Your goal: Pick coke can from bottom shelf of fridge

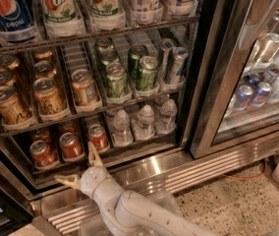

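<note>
The fridge (149, 170) stands open; my gripper (80, 167) hovers spread wide just below the bottom shelf (144, 147), so a coke can (70, 145) should fit between.

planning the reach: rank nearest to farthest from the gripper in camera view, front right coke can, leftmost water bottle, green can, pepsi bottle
Gripper, open, low in front:
1. coke can, bottom shelf, beside its finger
2. water bottle, same shelf, right
3. green can, middle rack
4. pepsi bottle, top left
</note>
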Robot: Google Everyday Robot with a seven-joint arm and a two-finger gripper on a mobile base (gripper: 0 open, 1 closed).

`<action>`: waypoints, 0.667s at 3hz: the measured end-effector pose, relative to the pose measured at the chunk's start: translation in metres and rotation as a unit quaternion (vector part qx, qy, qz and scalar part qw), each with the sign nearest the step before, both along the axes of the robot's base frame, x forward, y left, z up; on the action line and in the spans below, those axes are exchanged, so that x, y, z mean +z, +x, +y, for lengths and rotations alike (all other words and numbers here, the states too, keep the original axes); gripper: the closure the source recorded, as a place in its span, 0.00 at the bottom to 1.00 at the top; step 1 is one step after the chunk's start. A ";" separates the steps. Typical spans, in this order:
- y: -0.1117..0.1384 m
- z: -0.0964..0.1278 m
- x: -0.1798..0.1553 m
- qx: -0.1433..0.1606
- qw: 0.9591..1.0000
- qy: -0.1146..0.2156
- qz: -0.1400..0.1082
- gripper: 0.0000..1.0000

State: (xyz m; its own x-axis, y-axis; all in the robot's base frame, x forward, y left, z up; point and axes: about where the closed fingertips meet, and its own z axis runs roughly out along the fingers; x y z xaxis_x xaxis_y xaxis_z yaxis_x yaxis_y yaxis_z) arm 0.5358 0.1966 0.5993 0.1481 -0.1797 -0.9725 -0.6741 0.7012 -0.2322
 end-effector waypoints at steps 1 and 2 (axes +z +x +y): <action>0.000 0.000 0.000 0.000 1.000 0.000 0.000 0.00; 0.005 0.011 -0.003 0.008 1.000 0.016 -0.006 0.14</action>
State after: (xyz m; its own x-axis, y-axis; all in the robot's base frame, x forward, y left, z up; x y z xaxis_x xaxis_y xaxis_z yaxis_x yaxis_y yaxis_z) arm 0.5409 0.2072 0.5961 0.1615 -0.1458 -0.9760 -0.6828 0.6976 -0.2172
